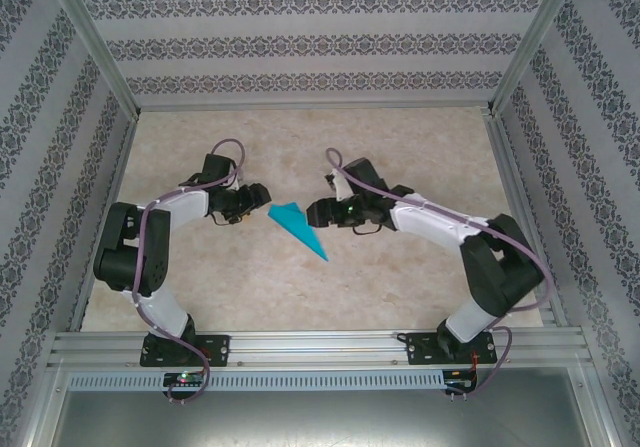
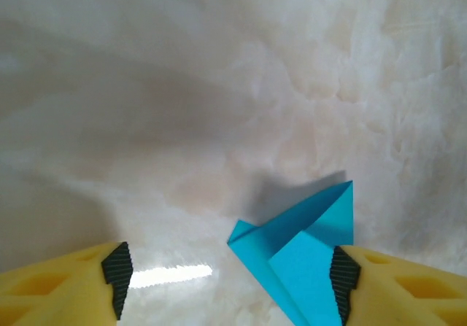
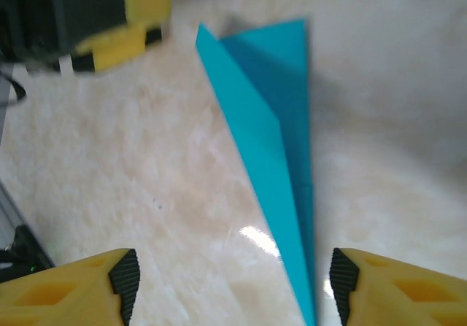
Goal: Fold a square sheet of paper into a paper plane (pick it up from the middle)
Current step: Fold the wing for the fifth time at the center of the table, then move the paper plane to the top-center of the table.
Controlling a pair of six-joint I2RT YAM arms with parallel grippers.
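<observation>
The plane lies on the table between the two grippers, wide end toward the left gripper, point aimed at the near edge. It is a slim layered dart; one flap at the wide end stands slightly raised in the left wrist view. The left gripper is released, jaws wide apart, with the wide end just beside one finger; contact cannot be confirmed. The right gripper is likewise released and holds nothing, and the plane's long edge runs toward one of its fingers. Judgement: folding is nearly complete and what remains is setting the layers flat. Recommended: pin the wide end with one gripper, press along the centre crease with the other, and keep the pressure low, since thin paper slides or buckles readily.
</observation>
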